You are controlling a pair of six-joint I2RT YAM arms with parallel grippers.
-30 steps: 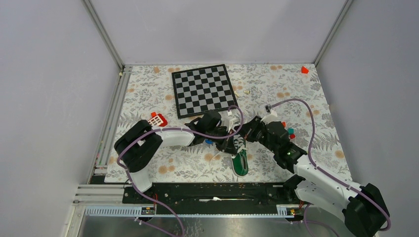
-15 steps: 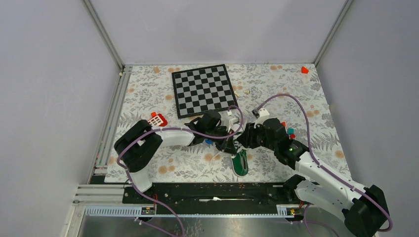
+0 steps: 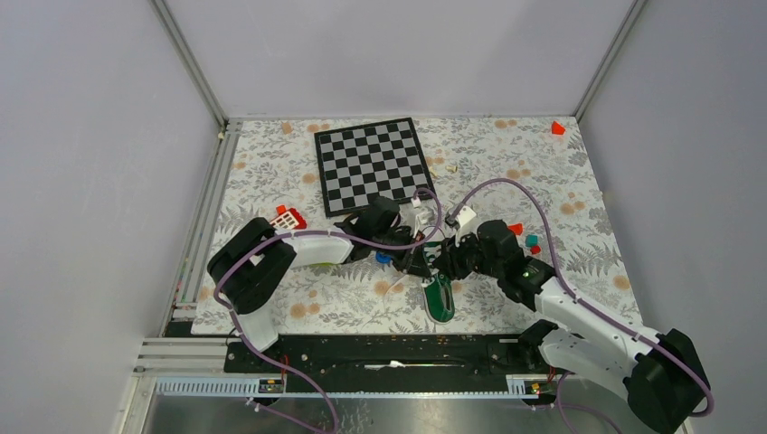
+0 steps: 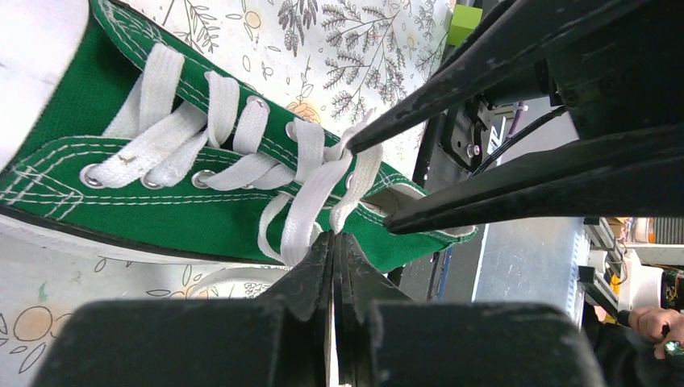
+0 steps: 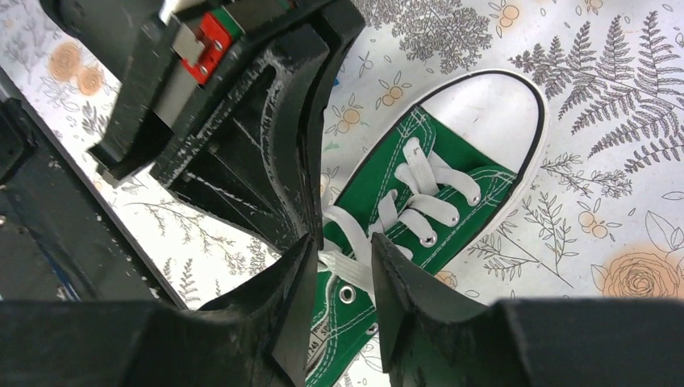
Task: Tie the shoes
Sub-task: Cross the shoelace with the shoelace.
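Sneaker [image 3: 440,300] is green with a white sole, lying on the flowered tabletop [image 3: 579,271] near the front edge, about midway between the two arms; the heel end points at the arm bases and the lace end sits under both hands. Left hand [image 4: 332,238] comes in from the left; its jaws are fully closed, pinching a white lace [image 4: 310,211] that runs up to the top eyelets. Right hand [image 5: 345,242] comes in from the right with its jaws apart; the lace lies in the gap, not squeezed. In the left wrist view one right fingertip touches the lace crossing and the other sits at the shoe opening. The two hands are almost tip to tip over the tongue. Chessboard [image 3: 373,165] lies further back, well apart from the sneaker; a red block [image 3: 557,127] sits in the far right corner.
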